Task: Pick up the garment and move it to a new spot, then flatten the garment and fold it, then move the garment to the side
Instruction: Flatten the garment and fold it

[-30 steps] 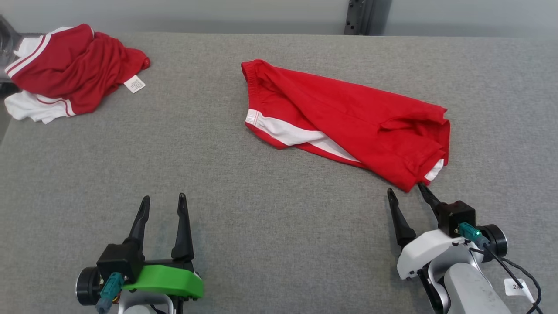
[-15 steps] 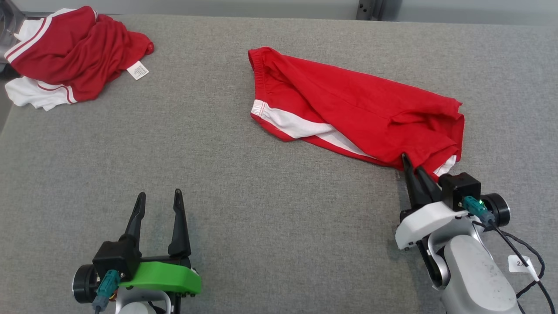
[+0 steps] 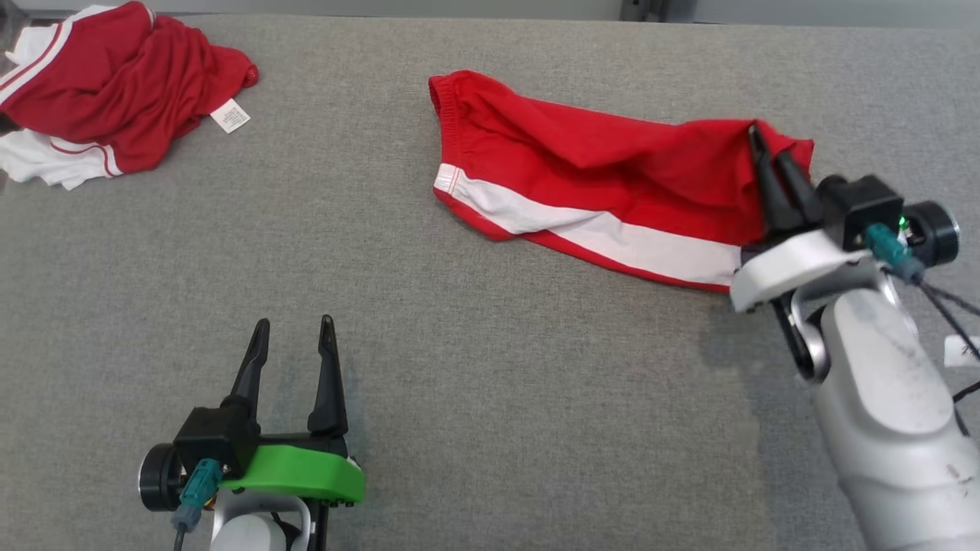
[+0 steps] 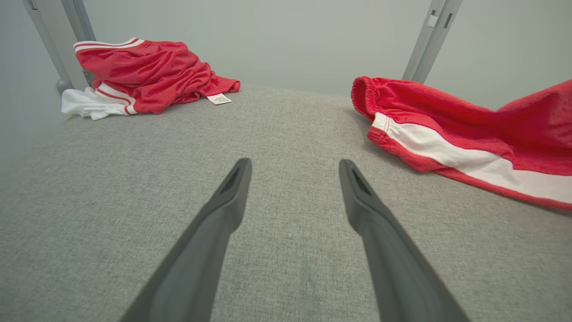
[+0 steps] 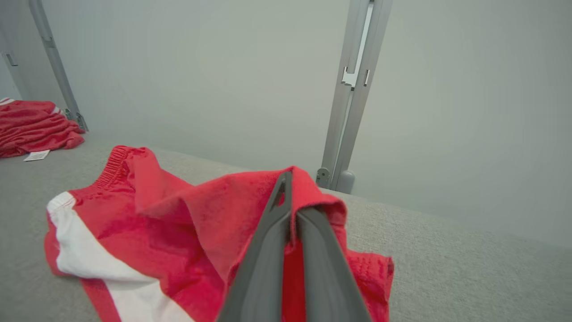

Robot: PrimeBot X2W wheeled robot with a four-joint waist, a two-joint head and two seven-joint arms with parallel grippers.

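Garment (image 3: 597, 164) edge pinched in right pincer (image 3: 766, 141).

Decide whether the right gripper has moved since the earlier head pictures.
Yes. The right gripper, shut on the red shorts, has travelled away from the robot, now nearly level with their unmoved waistband.
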